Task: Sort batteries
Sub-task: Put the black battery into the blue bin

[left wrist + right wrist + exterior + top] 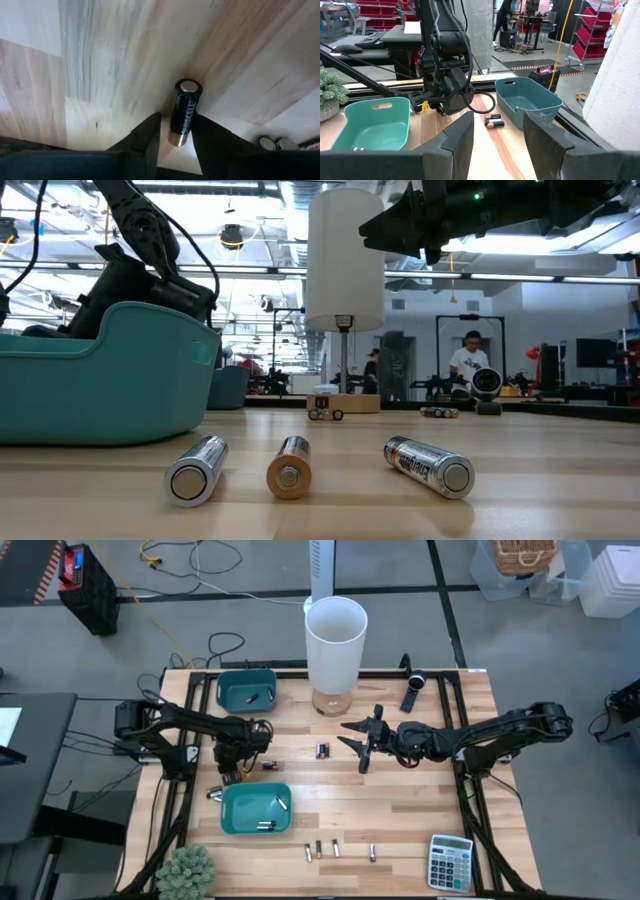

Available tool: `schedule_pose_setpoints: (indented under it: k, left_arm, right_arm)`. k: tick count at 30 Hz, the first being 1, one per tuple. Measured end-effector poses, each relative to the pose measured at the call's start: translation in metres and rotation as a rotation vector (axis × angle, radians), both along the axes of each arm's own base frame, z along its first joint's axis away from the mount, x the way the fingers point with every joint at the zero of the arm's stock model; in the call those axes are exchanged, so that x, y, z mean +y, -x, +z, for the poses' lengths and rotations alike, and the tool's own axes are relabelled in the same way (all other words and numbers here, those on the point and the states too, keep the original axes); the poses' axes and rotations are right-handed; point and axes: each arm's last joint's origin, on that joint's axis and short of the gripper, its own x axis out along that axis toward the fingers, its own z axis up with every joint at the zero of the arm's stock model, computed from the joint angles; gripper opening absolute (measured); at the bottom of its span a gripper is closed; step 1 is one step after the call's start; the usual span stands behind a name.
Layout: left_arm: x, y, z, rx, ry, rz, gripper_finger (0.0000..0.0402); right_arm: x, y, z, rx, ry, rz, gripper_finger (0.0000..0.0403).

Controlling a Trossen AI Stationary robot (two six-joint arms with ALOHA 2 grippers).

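Near the left edge of the desk [400,810], between the two teal bins, the left gripper [175,137] is pointing down at the wood, its fingers [147,135] standing on either side of a dark battery [184,112] that is standing on end on the desk. The fingers are standing just apart from it. Two more batteries [266,767] are lying just beside this gripper.

The near bin [256,809] is holding a few cells, and the far bin [246,689] at least one. A few more batteries are lying against the near bin's left side. A loose row of batteries [335,849] is resting along the near edge, next to a calculator [450,862] at the near right corner.

Over the middle of the desk the right gripper [360,740] is hovering with its fingers [457,137] spread apart and nothing between them. A white lamp [334,655] is standing at the far edge.
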Motion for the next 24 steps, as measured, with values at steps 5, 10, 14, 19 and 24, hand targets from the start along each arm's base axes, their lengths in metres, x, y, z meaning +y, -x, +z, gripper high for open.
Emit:
schedule_pose_setpoints:
  k: [5,10,14,19,24]
  left_arm:
    - [0.0002,-0.0004,0.0,-0.005,-0.003,0.0,0.0114]
    - [0.0006,-0.0002,-0.0004,-0.005,-0.021,0.013,0.0103]
    - [0.0003,0.0009,-0.0015,-0.006,-0.028,0.032,0.0086]
    - [0.0003,0.001,-0.0017,-0.006,-0.029,0.038,0.0049]
    - [0.0003,0.0012,-0.0019,-0.005,-0.031,0.038,0.004]
  right_arm:
    - [0.0,0.0,-0.0001,0.001,0.0,0.0,0.0185]
    - [0.0,0.0,-0.0001,0.001,0.001,0.0,0.0185]
    - [0.0,0.0,-0.0001,0.001,0.001,0.0,0.0185]
    - [0.0,0.0,-0.0001,0.001,0.001,0.0,0.0185]
    - [0.0,0.0,-0.0001,0.001,0.001,0.0,0.0185]
